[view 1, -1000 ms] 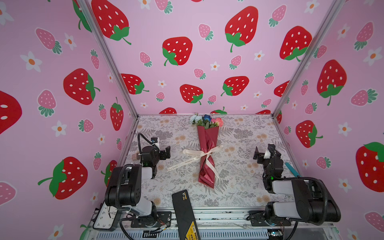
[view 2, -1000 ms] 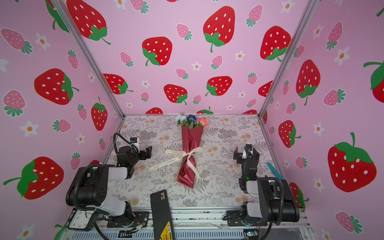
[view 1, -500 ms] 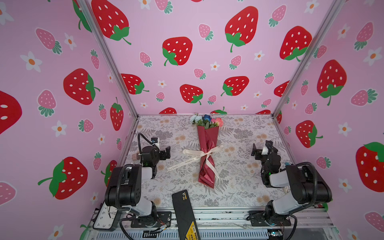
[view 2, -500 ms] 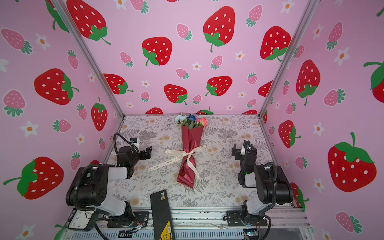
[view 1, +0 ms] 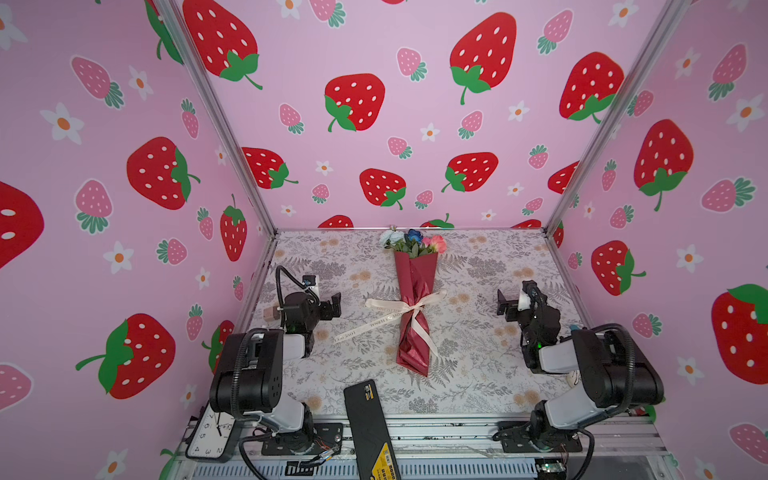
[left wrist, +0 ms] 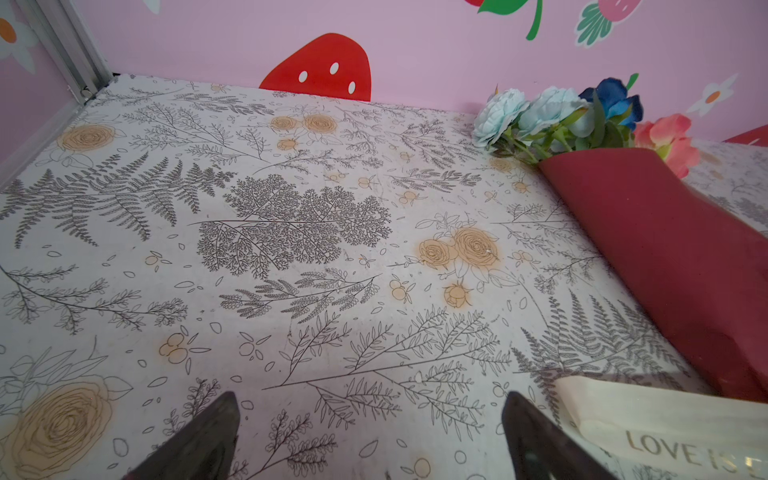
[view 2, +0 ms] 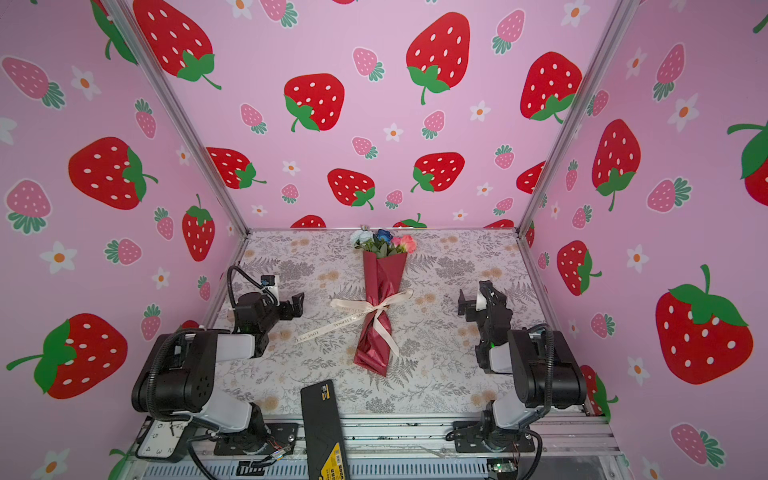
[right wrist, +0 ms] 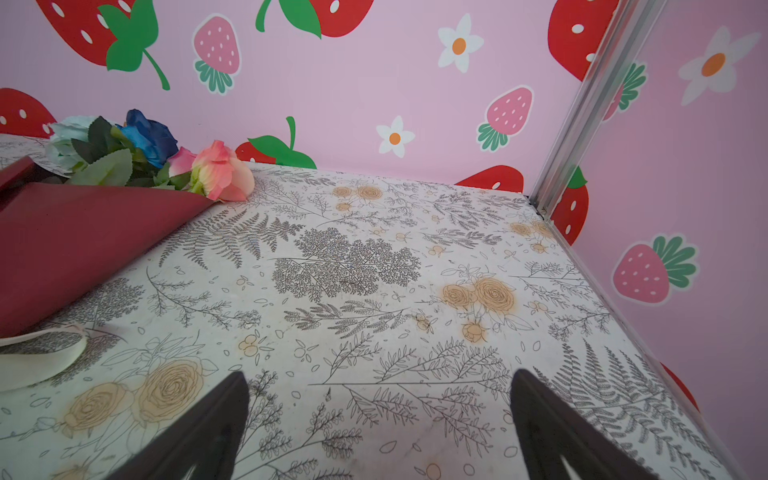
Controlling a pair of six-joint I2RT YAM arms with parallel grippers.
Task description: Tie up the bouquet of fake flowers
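Both spread, left hand [view 1: 334, 306] and right hand [view 1: 503, 305] flank the bouquet [view 1: 415, 286] on fern-printed mat [view 1: 478, 374] between strawberry walls [view 1: 415, 141].

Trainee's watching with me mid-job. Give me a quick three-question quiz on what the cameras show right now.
1. True or false: the cream ribbon is tied around the bouquet of fake flowers.
2. The left gripper and right gripper are: A) both open and empty B) both shut on the ribbon C) one open, one shut
3. Fill in: in the left wrist view the ribbon reads LOVE ___.
Key: 1 true; 2 A; 3 IS.
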